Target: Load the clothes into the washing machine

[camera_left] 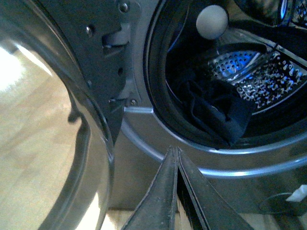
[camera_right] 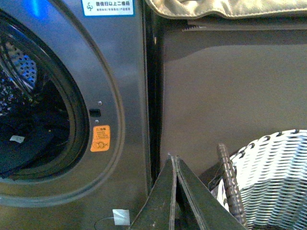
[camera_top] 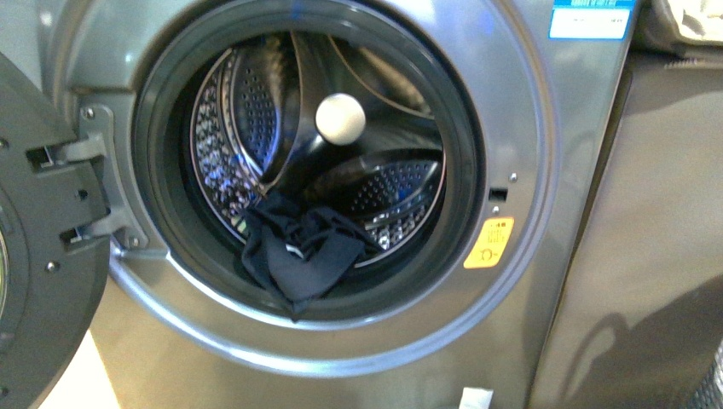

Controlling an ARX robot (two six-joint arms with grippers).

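Observation:
The washing machine [camera_top: 546, 128] is silver-grey with its porthole open. The clothes [camera_top: 298, 251], dark navy and crumpled, lie at the drum's front edge and hang over the rubber gasket [camera_top: 153, 170]. In the left wrist view the clothes [camera_left: 218, 115] sit in the drum, above and beyond my left gripper [camera_left: 175, 149], which is shut and empty, in front of the machine's lower rim. My right gripper [camera_right: 173, 157] is shut and empty too, in front of the gap between the washing machine [camera_right: 120, 57] and the cabinet [camera_right: 230, 86]. Neither arm appears in the front view.
The open door [camera_top: 43, 256] hangs on its hinge at the left; its glass [camera_left: 43, 143] fills the left wrist view's side. A white woven basket [camera_right: 273, 177] stands by the grey-brown cabinet [camera_top: 665, 213]. A beige cloth [camera_right: 225, 7] lies on the cabinet top. A yellow sticker [camera_top: 488, 243] marks the washer front.

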